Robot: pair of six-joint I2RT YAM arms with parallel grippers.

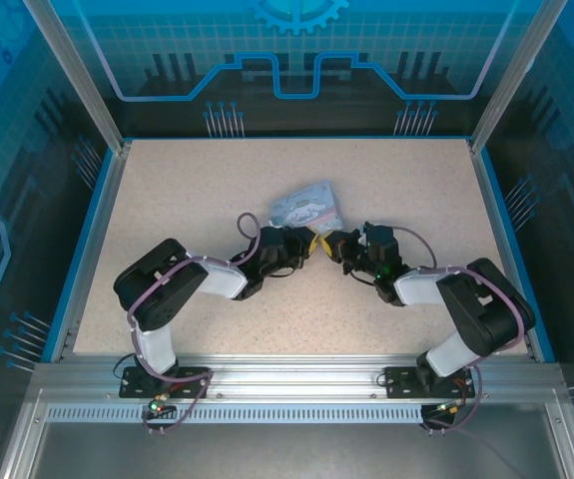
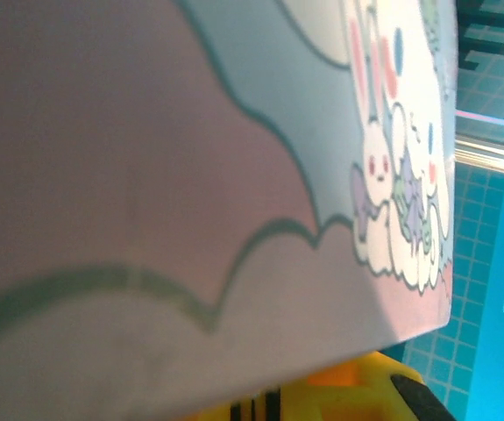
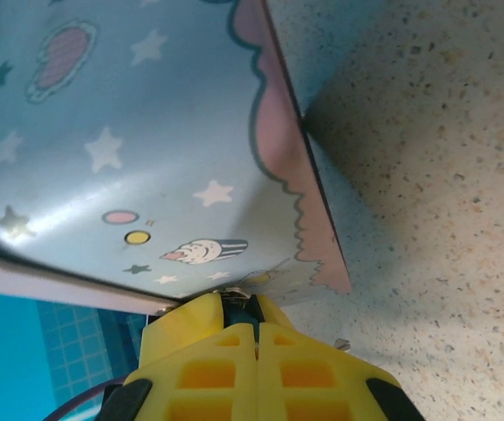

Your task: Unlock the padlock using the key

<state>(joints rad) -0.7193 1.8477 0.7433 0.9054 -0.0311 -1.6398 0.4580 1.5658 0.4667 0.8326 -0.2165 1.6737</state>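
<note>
Over speckled table (image 3: 427,175), right tool (image 3: 241,309), pressed together, touches the dark padlock (image 3: 234,297) at the tin's (image 3: 129,132) edge.

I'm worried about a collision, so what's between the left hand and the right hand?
Top view: hardly any gap. The left hand and right hand almost meet fingertip to fingertip, with the pale-blue tin just beyond them.

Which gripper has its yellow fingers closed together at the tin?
The right gripper: its two yellow fingers meet with no gap at the tin edge. The left gripper shows too little to judge.
</note>
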